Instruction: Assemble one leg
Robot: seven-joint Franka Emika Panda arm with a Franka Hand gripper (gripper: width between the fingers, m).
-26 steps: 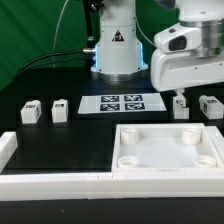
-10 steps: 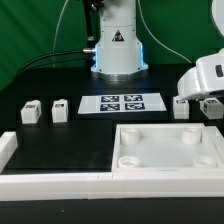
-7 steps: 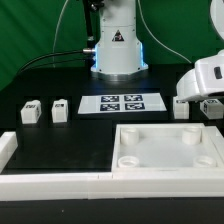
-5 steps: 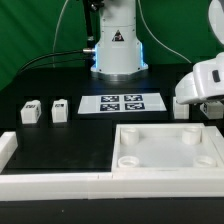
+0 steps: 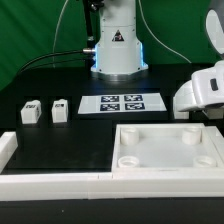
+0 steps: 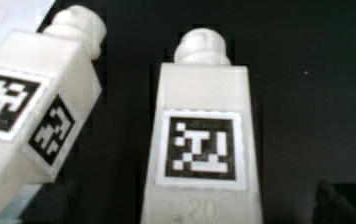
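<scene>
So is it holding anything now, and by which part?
No, it is holding nothing. The end effector hangs low over two small white plastic tagged legs lying on the black table; its one visible finger stands clear of them.

White parts are sitting on a black table [image 5: 70, 135], with a green backdrop [image 5: 30, 30] hanging behind.
Wrist view: the centre leg [image 6: 201, 130] and the neighbour leg [image 6: 42, 95] are showing white bodies, each carrying a black-and-white square tag. Exterior view: a small leg [image 5: 31, 111] and its twin [image 5: 60, 108] are showing white with dark tag faces; the marker board [image 5: 123, 102] is showing white with four black-patterned tags; the panel [image 5: 165, 150] and front rail [image 5: 60, 180] are reading plain white; the robot base [image 5: 116, 50] is showing white with a black triangle mark and glowing blue low down.
</scene>
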